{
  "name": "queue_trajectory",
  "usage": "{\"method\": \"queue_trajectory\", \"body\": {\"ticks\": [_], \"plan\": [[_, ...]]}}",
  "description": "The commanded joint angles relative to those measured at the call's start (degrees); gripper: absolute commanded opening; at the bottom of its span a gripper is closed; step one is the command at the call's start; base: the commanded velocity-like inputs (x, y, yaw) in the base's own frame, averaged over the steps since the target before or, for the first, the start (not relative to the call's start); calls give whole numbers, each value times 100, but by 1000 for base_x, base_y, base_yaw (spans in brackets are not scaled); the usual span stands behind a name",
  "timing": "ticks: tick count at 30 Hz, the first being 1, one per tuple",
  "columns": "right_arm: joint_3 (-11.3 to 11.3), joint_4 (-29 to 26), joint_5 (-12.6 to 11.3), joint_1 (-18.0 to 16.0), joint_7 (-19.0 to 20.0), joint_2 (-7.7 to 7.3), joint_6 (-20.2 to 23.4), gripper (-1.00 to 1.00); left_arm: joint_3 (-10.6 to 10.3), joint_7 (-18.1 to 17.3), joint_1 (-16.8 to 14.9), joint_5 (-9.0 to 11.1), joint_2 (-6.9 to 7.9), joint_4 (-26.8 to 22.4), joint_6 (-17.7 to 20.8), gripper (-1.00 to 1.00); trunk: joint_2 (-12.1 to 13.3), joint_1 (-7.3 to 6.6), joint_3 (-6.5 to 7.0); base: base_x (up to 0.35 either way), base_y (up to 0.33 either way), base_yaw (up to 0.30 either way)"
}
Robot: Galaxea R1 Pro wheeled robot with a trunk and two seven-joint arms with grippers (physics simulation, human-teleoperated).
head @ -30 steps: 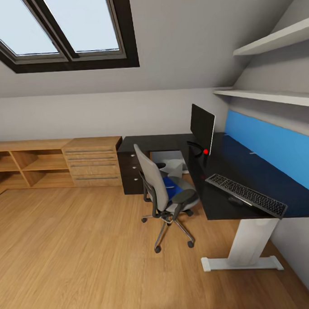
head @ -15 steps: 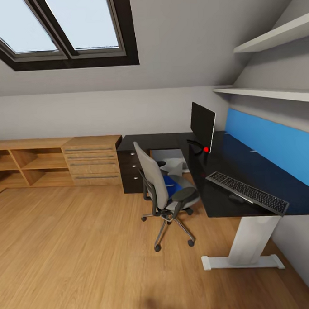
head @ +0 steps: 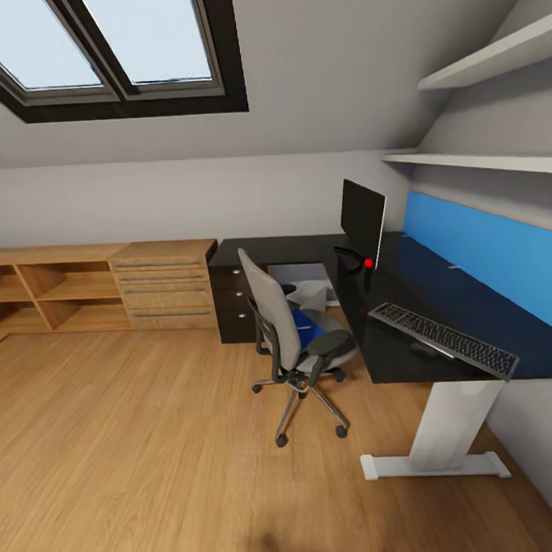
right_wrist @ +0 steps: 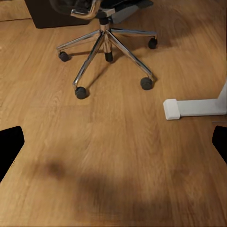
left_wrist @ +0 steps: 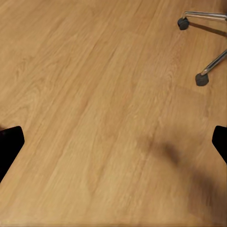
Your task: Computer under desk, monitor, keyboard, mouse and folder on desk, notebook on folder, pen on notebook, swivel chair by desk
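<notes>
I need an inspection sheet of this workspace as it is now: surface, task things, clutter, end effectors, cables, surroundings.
Surface: desk, black top, with the monitor, keyboard and mouse on it.
Job's things: monitor upright near the corner; keyboard near the front edge; mouse just beside the keyboard; folder lying on the swivel chair seat; chair close to the desk.
Clutter: nothing seen.
End effectors: left end effector and right end effector both open, fingers at the frame edges, over bare floor.
Cables: nothing seen.
Surroundings: wooden floor, wooden drawer chest, skylight, blue wall panel, shelves.
</notes>
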Motion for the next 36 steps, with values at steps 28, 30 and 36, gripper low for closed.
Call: {"method": "queue_trajectory", "body": {"ticks": [28, 30, 36], "plan": [[55, 254, -74, -14, -63, -47, 1226, 100, 229, 52, 3, 143, 322, 834, 816, 100, -1127, 616, -508, 0, 0, 0], [55, 255, -68, -21, -163, -53, 1255, 100, 242, 34, 3, 144, 316, 871, 811, 100, -1207, 660, -544, 0, 0, 0], [60, 298, -61, -23, -198, -27, 1291, 100, 234, 40, 3, 121, 119, 927, 789, 100, -1448, 791, -651, 0, 0, 0]]}}
